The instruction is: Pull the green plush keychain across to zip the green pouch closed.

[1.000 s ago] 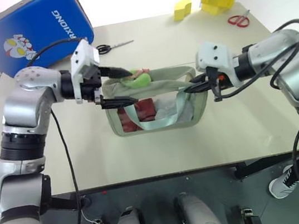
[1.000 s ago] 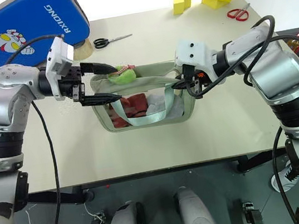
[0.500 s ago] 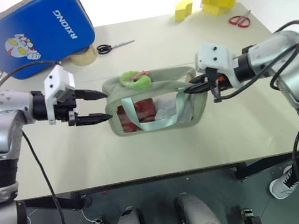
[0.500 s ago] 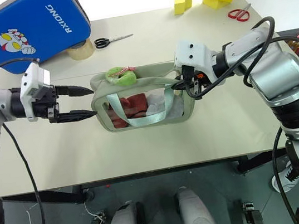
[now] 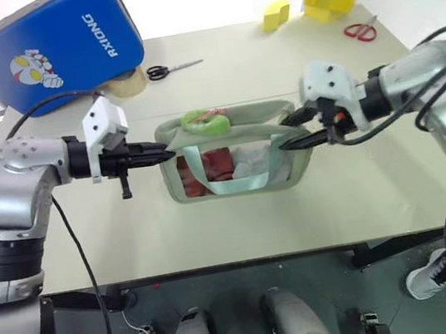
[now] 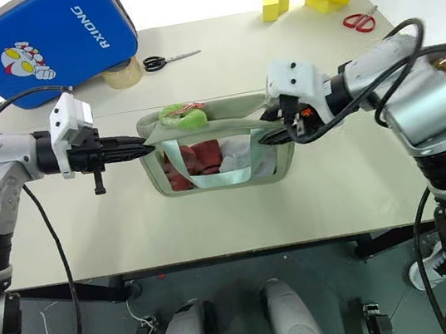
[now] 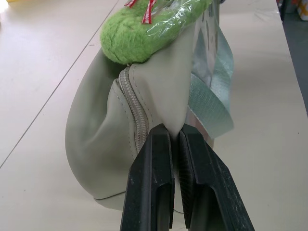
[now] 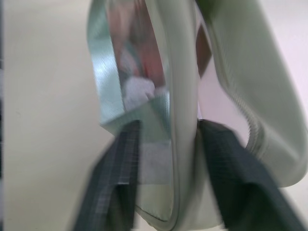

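At mid-table, the green pouch (image 5: 233,153) is pinched at its left end by the closed left gripper (image 5: 164,151). The right gripper (image 5: 289,134) is spread apart astride the right end. The green plush keychain (image 5: 204,121) is seen on the pouch top, near the left gripper. Behind lie black scissors (image 5: 172,69), a tape roll (image 5: 120,81) and a blue case (image 5: 53,43).

Left arm stretched inward from the left, left gripper (image 5: 164,151) pinched tight on fabric, right arm reaching in from the right, right gripper (image 5: 286,130) with fingers parted
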Robot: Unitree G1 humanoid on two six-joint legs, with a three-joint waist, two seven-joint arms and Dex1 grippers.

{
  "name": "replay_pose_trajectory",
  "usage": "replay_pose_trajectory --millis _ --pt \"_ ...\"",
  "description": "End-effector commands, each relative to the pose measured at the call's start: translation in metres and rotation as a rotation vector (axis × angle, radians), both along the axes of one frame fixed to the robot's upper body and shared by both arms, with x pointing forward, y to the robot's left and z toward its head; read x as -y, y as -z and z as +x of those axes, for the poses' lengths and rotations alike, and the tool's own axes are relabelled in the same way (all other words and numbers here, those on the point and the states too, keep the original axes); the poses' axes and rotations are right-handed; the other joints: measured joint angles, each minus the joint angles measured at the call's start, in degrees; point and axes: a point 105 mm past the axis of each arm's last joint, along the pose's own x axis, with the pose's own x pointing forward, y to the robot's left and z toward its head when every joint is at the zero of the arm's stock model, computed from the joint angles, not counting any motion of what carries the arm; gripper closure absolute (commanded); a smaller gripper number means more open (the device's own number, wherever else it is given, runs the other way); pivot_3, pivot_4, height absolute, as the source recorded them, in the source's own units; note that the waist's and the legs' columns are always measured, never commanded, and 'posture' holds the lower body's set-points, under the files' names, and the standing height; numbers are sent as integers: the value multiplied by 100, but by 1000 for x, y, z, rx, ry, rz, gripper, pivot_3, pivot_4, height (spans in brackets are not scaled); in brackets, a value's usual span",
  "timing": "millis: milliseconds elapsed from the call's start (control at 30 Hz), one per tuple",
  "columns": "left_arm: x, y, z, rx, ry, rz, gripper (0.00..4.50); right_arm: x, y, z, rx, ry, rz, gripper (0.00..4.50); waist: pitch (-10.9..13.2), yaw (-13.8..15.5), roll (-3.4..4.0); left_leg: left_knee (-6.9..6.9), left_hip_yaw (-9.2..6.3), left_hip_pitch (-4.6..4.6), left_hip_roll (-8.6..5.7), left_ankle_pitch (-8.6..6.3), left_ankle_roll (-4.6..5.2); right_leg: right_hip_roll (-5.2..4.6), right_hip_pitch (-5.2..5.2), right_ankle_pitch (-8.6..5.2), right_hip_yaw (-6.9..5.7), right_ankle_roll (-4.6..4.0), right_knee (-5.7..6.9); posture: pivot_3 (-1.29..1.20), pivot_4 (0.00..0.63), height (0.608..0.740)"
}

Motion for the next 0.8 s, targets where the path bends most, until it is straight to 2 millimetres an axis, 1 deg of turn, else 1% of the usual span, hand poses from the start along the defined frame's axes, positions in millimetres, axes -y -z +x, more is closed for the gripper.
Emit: replay_pose_trajectory --millis 33,67,100,133,200,267,367,400,433,500,600,733,800 --pt "5 0 -3 20 20 22 4500 -12 -54 -16 147 -112 128 782 1 16 2 0 1 0 0 0 0 0 -1 0 1 0 0 0 150 737" --pt "5 0 -3 22 19 22 4500 -15 -57 -18 148 -128 141 305 1 23 2 0 2 1 0 0 0 0 -1 0 1 0 0 0 150 737" --pt "5 0 -3 23 18 23 4500 -26 -57 -18 160 -153 140 69 0 31 1 0 0 2 1 0 0 1 0 0 0 0 1 0 150 737" --pt "5 1 -3 23 18 24 4500 -35 -56 -17 168 -170 138 69 -1 30 0 0 -2 2 2 0 0 2 1 0 -2 0 1 0 150 737" --pt "5 1 -3 24 20 22 4500 -63 -52 -12 171 -206 152 69 -1 19 0 0 -1 4 3 0 0 3 2 0 -2 0 1 0 150 737" --pt "6 1 -3 26 21 20 4500 -81 -48 -8 165 -218 157 69 -1 23 1 0 1 6 3 0 0 3 1 0 1 0 5 0 150 737" --pt "5 0 -3 30 15 21 4500 -99 -39 1 151 -206 142 69 -1 68 1 0 -3 -1 2 1 -1 1 -2 0 -3 0 6 0 150 737" --pt "5 1 -3 30 15 21 4500 -104 -34 8 149 -171 120 69 -1 76 0 1 -4 -4 1 1 -1 -3 -2 0 -5 0 1 0 150 737" --pt "5 1 -3 29 16 21 4500 -107 -31 14 137 -140 112 291 -1 72 0 2 -2 -6 0 1 -1 -6 -2 0 -5 0 0 0 150 737" --pt "6 1 -4 27 18 21 4500 -108 -30 18 124 -119 106 901 -2 71 -2 2 2 -6 -2 1 -1 -10 -2 0 -3 0 -3 0 150 737" --pt "4 1 -4 29 10 23 4500 -103 -35 15 103 -120 124 2416 -2 64 -1 1 0 -6 -2 1 -1 -9 -2 0 -5 0 -3 0 150 737" --pt "3 3 -4 29 8 25 4500 -97 -33 16 87 -97 116 4458 -2 45 -1 0 -3 -4 -1 0 -1 -5 -2 0 -5 0 -1 0 150 737" --pt "4 3 -4 30 9 23 4500 -93 -33 18 82 -72 115 4458 -2 44 -1 0 -3 -3 -1 1 -1 -4 -2 0 -5 0 -1 0 150 737"
